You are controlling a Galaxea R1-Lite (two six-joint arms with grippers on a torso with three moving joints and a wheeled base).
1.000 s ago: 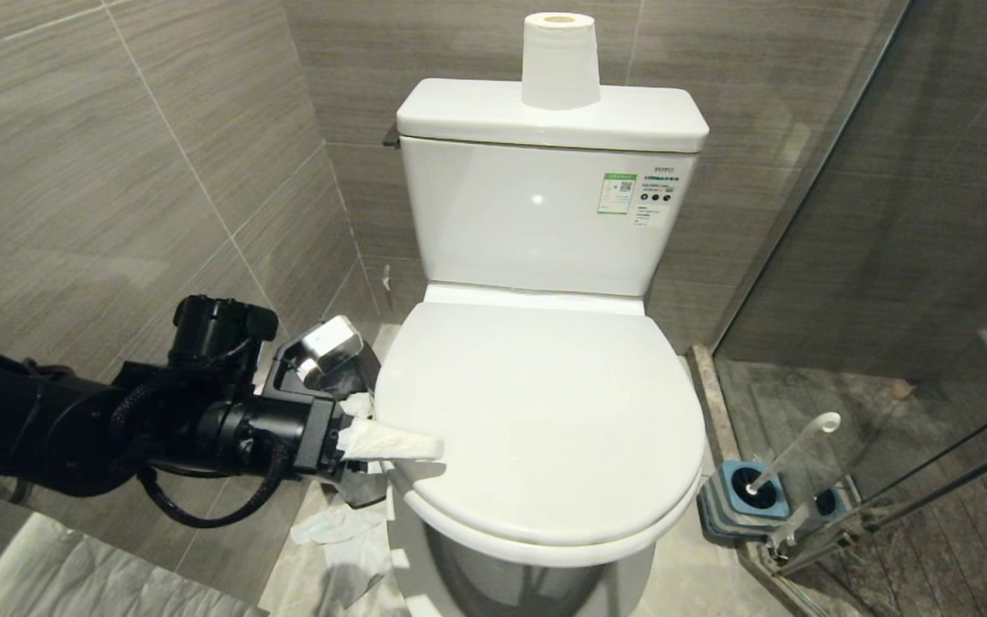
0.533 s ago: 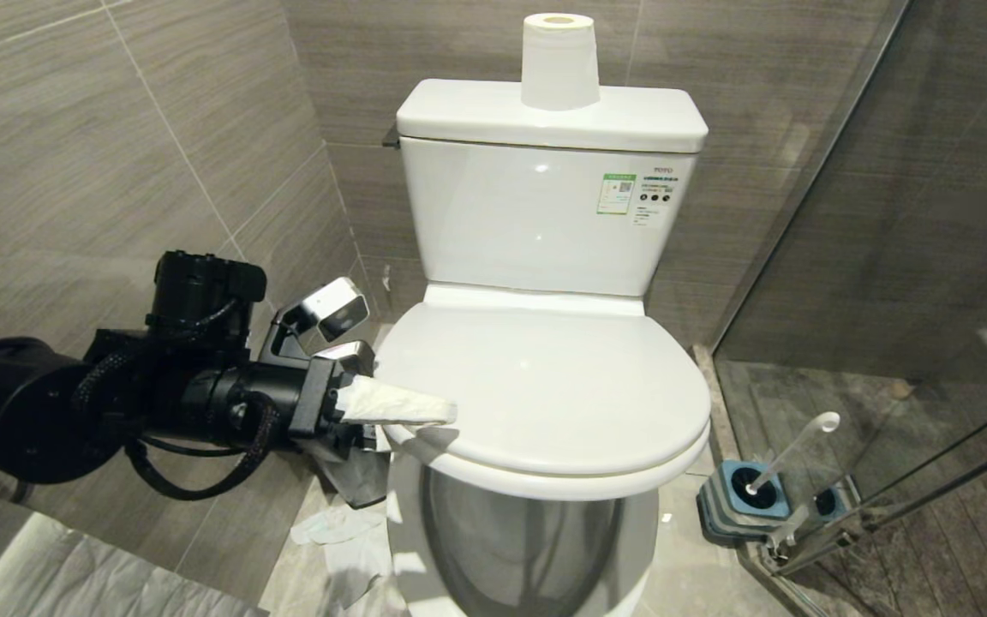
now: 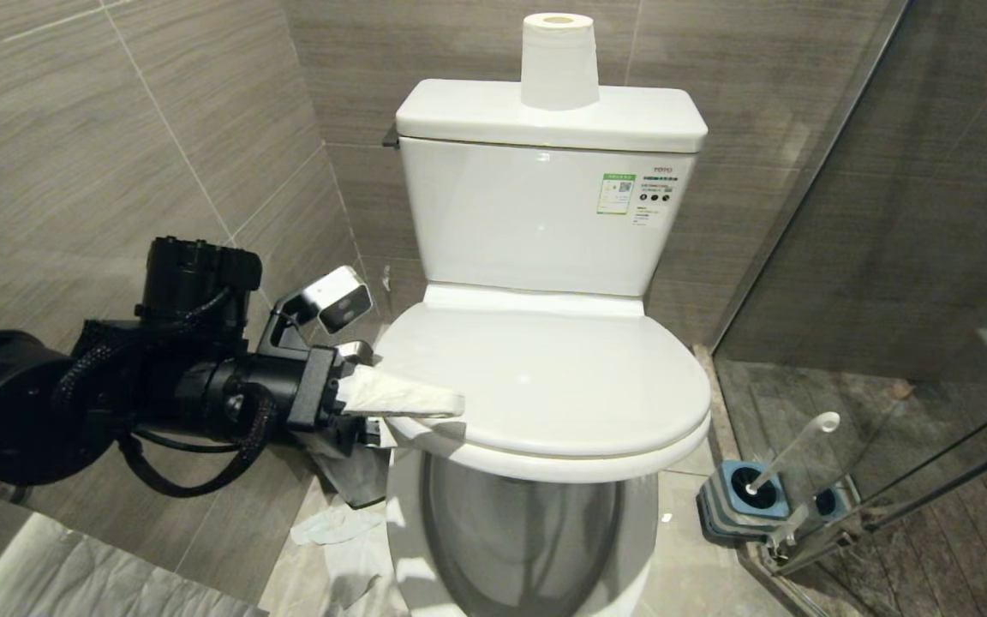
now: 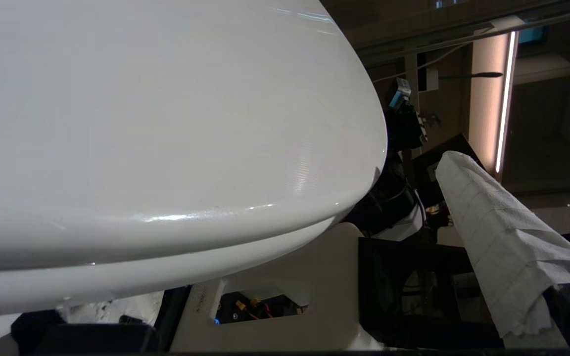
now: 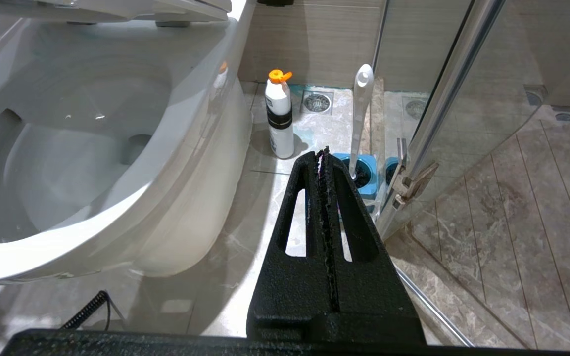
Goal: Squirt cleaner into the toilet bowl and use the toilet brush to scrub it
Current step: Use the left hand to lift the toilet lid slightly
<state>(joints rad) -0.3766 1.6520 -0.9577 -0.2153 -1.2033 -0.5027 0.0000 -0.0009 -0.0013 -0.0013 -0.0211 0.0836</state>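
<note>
hiding most of the toilet bowl: half-raised lid, wide-open left gripper beneath, holding nothing

"TOTO" can be read in small red letters on the tank of the toilet, at its upper right front. Just below, a green-bordered sticker with a QR code is stuck on; its print cannot be read. Beside it a white label with round black icons is seen, text illegible. No other text is legible.
</note>
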